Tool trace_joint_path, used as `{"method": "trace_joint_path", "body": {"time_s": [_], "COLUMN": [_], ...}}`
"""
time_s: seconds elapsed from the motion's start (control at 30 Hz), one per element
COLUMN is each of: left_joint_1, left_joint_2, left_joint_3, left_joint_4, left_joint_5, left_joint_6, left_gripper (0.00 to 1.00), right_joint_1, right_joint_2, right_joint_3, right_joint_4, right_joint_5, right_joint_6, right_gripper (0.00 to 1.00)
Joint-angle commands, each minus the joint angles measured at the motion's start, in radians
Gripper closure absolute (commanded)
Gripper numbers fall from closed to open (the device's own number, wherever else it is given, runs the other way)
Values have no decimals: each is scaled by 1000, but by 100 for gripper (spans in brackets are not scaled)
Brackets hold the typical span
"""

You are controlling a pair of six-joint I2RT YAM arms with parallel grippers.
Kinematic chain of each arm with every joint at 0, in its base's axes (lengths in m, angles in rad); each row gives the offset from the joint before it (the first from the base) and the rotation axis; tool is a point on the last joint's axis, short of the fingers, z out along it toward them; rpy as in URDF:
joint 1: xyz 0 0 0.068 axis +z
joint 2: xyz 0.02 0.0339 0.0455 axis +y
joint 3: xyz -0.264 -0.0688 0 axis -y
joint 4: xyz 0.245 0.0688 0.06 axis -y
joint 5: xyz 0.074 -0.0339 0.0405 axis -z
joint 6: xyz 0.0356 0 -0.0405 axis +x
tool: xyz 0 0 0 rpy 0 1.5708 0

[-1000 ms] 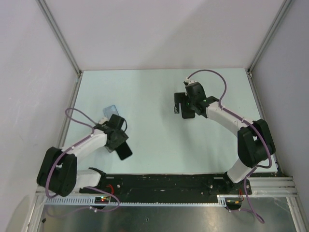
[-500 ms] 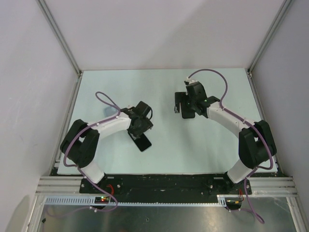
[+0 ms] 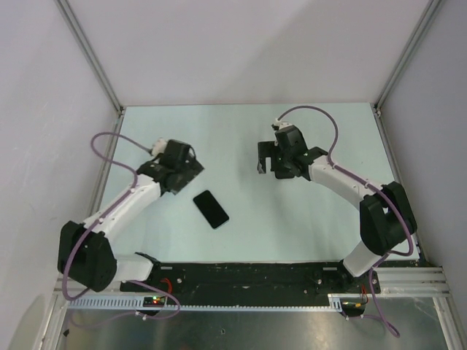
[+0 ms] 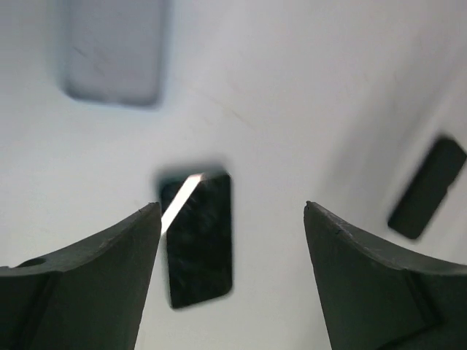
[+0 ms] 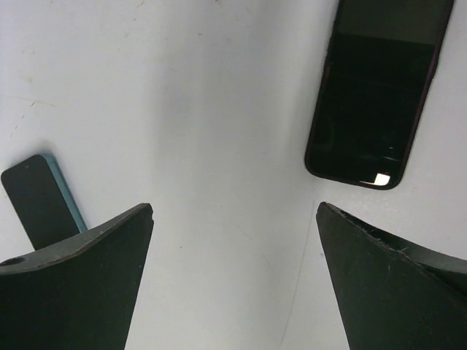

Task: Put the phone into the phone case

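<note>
Left wrist view: the pale case (image 4: 113, 51) lies flat and empty, apart from the phone (image 4: 197, 240), which sits mid-worktop (image 3: 255, 233), seemingly where both arms reach. Left claw (image 4: 232, 207) hangs wide open over it, holding nothing; right claw (image 5: 235, 207), also spread and empty, hovers near a dark slab (image 5: 379, 95).

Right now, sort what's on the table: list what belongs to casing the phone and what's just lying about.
Job in hand:
the phone case, pale, empty
the black phone by the left pincer, probably

Lying about:
the other dark phone near the right pincer
</note>
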Motion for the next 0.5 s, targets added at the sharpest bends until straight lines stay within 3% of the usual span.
{"method": "trace_joint_path", "body": {"time_s": [0.0,0.23,0.47], "left_joint_1": [171,358,408], "left_joint_2": [11,198,359], "left_joint_3": [-38,56,148], "left_joint_4": [-24,30,50], "left_joint_5": [-87,-29,8], "left_joint_6": [126,261,337], "left_gripper": [21,35,41], "right_joint_1": [58,178,283], "right_joint_2": [-48,-62,-49], "right_joint_3": [10,9,4], "right_joint_4": [23,8,-10], "right_joint_5": [-8,0,23], "right_joint_6": [27,37,42], "right_gripper": [1,1,1]}}
